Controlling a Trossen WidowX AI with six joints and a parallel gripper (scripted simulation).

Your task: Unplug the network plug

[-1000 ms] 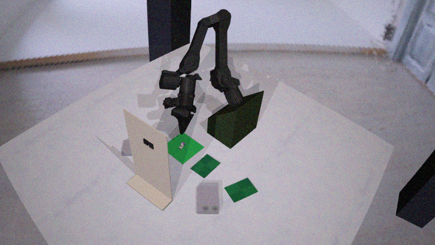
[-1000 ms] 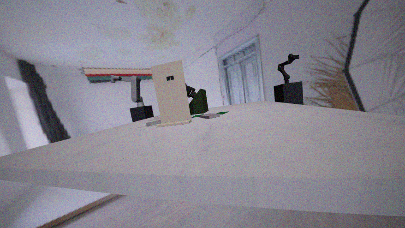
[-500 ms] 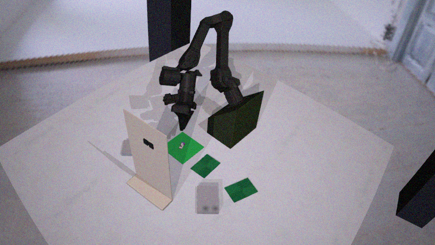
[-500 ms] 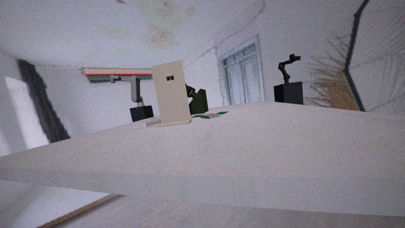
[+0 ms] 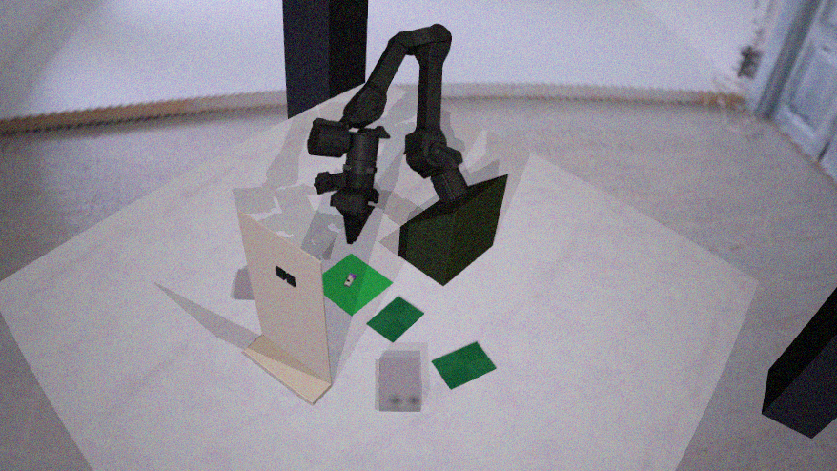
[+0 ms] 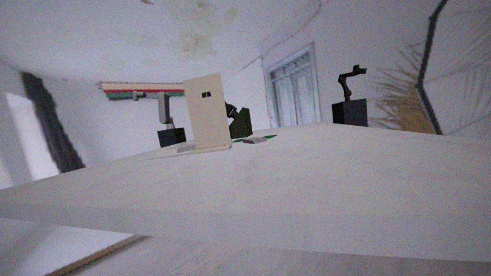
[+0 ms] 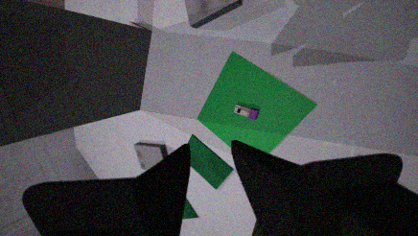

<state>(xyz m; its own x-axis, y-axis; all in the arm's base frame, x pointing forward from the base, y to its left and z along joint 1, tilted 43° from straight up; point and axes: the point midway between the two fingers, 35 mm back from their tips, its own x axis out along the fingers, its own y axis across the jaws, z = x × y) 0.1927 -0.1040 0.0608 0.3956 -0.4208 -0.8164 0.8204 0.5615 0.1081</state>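
Observation:
The network plug, pale with a purple end, lies on the bright green marked square, well inside its edges. My gripper is open, with nothing between its fingertips. It hangs above the table, clear of the plug, and touches nothing. The upright cream panel stands beside the square. Its front face shows two small dark openings. The panel's other face shows dark in the wrist view. My gripper is hidden behind the panel in the exterior view.
Two darker green patches lie near the square. A flat grey block lies in front of them, and another lies by the panel. The dark angular block stands at my arm's base.

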